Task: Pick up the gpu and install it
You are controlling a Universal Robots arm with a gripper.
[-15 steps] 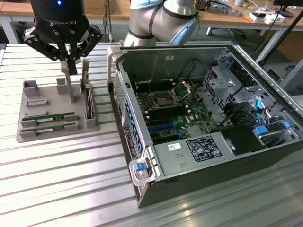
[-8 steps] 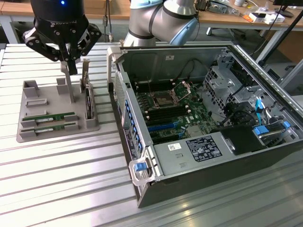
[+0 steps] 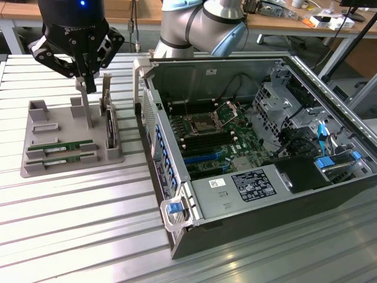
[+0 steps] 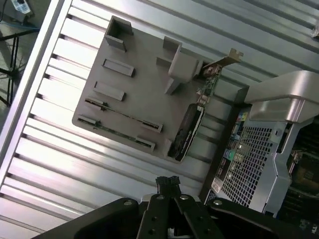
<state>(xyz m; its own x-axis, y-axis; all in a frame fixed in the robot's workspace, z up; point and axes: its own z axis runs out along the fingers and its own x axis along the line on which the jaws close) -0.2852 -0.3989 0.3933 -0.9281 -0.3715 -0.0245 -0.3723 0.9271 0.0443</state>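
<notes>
Nearest you, the ribbed table [image 3: 76, 236] carries the open case [image 3: 247, 230]. The case has a blue latch [image 3: 174, 207] at its front corner, and the board [image 3: 218, 141] lies bare inside. Just beside the case, on the exterior view's left, sits a gray holder [image 3: 35, 170].

You can see two green sticks standing on edge in the holder's front slots, side by side and parallel. One is at the rear, and its twin [image 3: 59, 158] is just in front of it; nothing marks one from the other. Both are seated in the holder and nothing is touching them.

At the holder's case-side edge the gpu, a dark card [image 3: 109, 127], stands upright, its metal bracket [image 3: 107, 88] rising at the far end.

Your pincer [image 3: 88, 85] hangs above the holder's back half, near a gray post [image 3: 86, 112] and well above the sticks. Its fingers [image 4: 168, 183] are pressed together with nothing between them.

Behind the case you see the arm [image 3: 200, 26], and beyond it a wooden table [image 3: 283, 23] with clutter on it.
</notes>
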